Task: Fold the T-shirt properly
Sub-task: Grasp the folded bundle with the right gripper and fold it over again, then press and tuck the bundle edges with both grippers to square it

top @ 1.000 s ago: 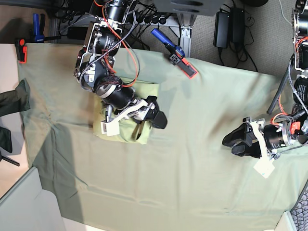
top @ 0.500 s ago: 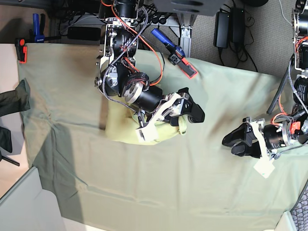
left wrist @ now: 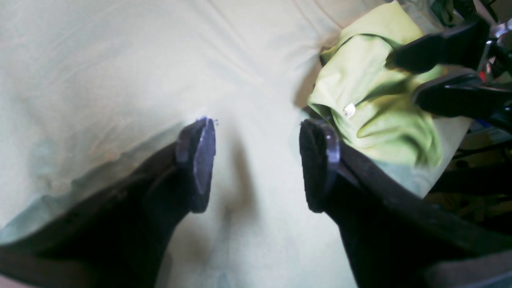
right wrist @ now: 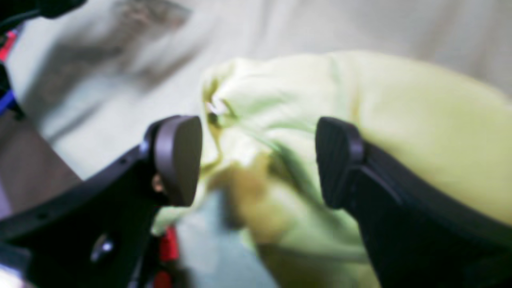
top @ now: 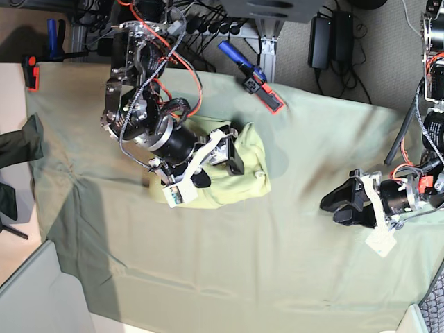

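The pale yellow-green T-shirt (top: 243, 177) lies as a folded bundle on the grey-green table cloth (top: 277, 263), left of centre. My right gripper (top: 222, 163) hovers over its middle and right part, jaws wide apart. In the right wrist view, the right gripper (right wrist: 258, 160) straddles blurred T-shirt (right wrist: 400, 120) fabric without pinching it. My left gripper (top: 340, 201) rests open over bare cloth far to the right. In the left wrist view, the left gripper (left wrist: 258, 164) has nothing between its fingers, and the T-shirt (left wrist: 372, 100) sits at the upper right.
A blue and red clamp (top: 253, 78) pins the cloth at the back edge, and a red clamp (top: 30, 73) holds the far left corner. A dark garment (top: 21, 142) hangs at the left edge. A grey bin (top: 35, 291) stands at the lower left.
My right gripper swung right across the shirt, then drew back left. The shirt's right edge now lies further right than a second ago. The left arm has stayed put.
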Robot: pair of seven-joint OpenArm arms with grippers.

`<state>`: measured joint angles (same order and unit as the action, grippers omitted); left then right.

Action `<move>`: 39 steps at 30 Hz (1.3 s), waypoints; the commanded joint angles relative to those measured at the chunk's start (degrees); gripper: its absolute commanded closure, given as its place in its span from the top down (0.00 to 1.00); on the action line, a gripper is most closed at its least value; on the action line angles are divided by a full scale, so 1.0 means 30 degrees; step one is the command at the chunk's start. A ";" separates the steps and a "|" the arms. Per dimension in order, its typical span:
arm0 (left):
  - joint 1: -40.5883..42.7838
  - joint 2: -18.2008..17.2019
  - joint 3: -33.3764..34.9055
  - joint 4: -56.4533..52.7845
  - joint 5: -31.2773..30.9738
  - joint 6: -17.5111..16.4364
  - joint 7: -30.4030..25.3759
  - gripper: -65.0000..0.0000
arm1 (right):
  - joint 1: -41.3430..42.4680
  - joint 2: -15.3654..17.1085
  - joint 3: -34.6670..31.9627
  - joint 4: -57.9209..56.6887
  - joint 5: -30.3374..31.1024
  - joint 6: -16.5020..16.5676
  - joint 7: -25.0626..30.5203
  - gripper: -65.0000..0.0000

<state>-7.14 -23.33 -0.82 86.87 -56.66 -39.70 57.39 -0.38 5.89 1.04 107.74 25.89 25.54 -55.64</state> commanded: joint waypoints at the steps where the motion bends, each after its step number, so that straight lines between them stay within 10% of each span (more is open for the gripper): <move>1: -0.0364 -0.0211 -0.0131 0.0306 -0.0474 -0.0099 -0.0277 0.56 | 0.0284 0.0510 0.0044 0.0605 -0.0146 0.1421 0.0699 0.67; 7: -0.0364 -0.0219 -0.0124 0.0306 -0.0474 -0.0099 -0.0153 0.56 | 0.0714 0.1632 0.0780 0.1151 -0.0641 0.1348 0.1574 0.63; 12: -0.0313 -0.0211 -0.0124 0.0306 -0.0707 -0.0099 0.0299 0.41 | 0.1479 0.1625 0.2696 0.1115 -0.0641 0.1275 0.1617 0.00; 23: 0.2193 0.0597 0.2805 0.4554 0.0488 -0.0099 0.0692 0.00 | 0.1472 0.1807 0.9114 -0.1093 0.0539 0.1282 0.1953 0.00; 39: 0.7031 -0.0743 0.4087 1.0309 0.2827 -0.0099 -0.0809 0.00 | -0.3147 0.4699 1.1540 -0.1887 0.5180 0.1333 0.1617 0.00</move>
<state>14.63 -25.28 11.66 116.75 -47.16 -39.68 56.14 -10.61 18.96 35.27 101.14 40.32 25.56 -52.18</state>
